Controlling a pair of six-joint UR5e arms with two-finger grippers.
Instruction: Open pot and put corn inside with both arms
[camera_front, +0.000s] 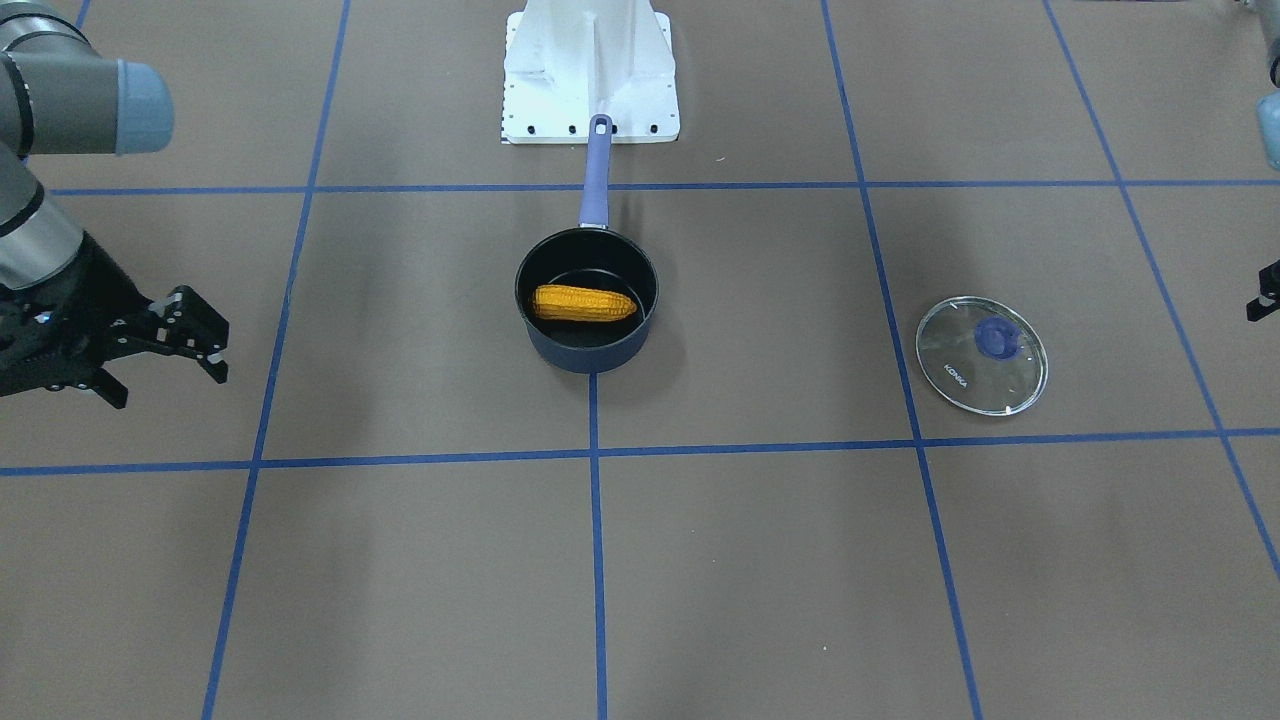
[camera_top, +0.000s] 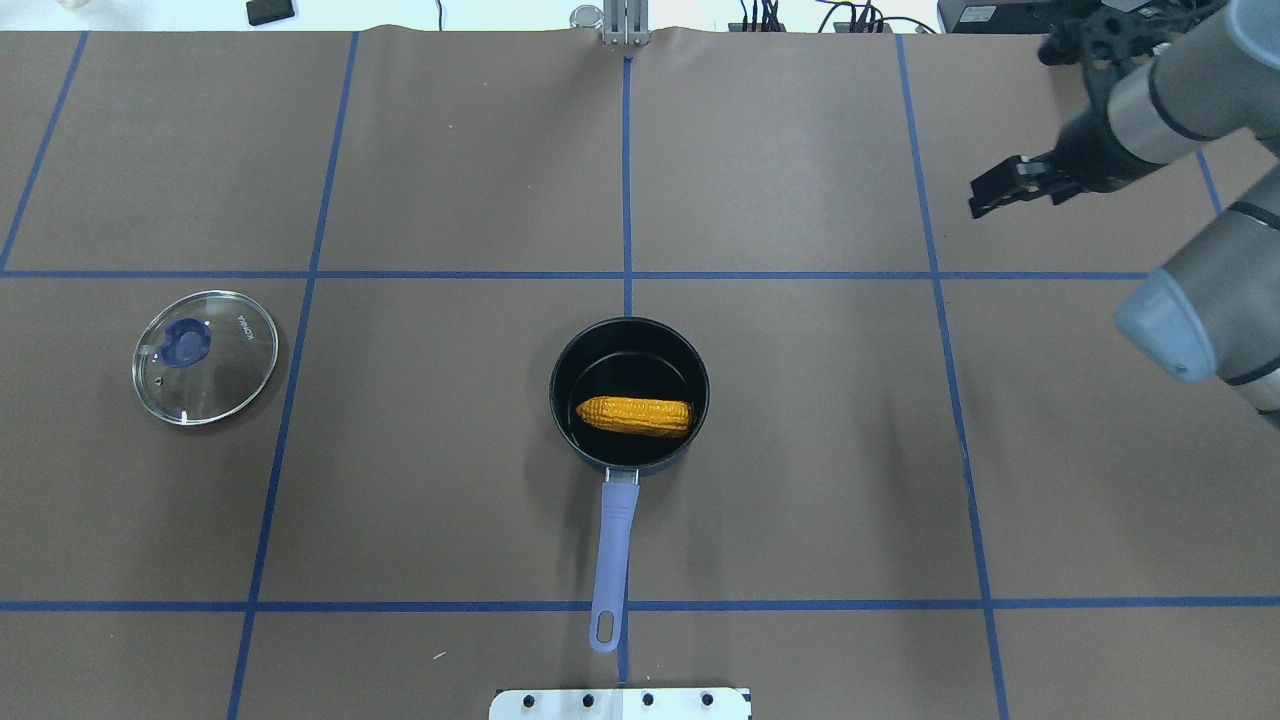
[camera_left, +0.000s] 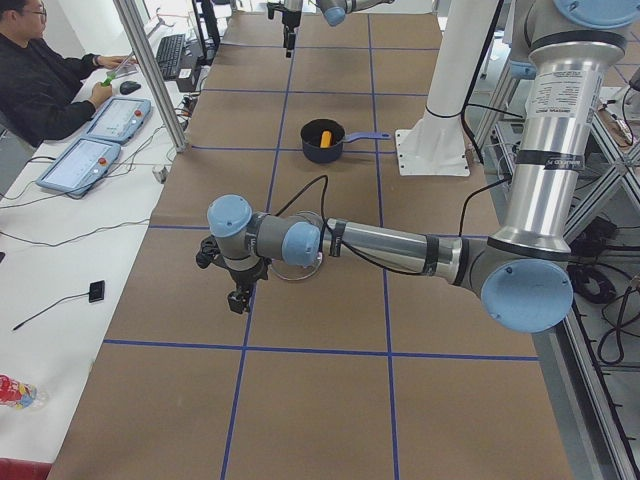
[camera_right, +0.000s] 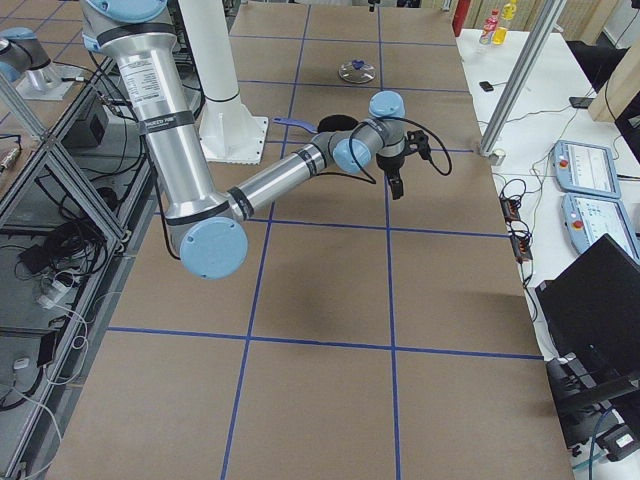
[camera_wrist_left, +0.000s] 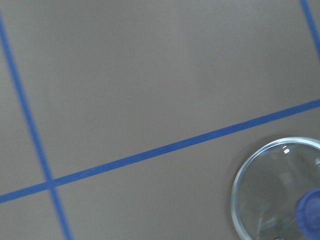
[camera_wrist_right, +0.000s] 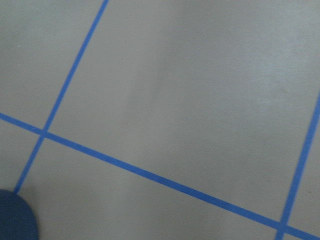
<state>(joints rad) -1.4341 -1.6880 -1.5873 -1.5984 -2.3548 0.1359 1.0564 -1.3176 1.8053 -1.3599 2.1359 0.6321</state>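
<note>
Lying in the uncovered pot (camera_front: 590, 352) is 1 corn (camera_front: 585, 303); right pincer (camera_front: 168, 385) gapes, left pincer (camera_left: 238, 298) gapes too.

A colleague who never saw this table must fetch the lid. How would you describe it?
On the brown table crossed by blue tape, find the dark pot holding corn at the centre. The lid lies flat to the robot's left of it: a round clear glass disc with a blue knob.
</note>
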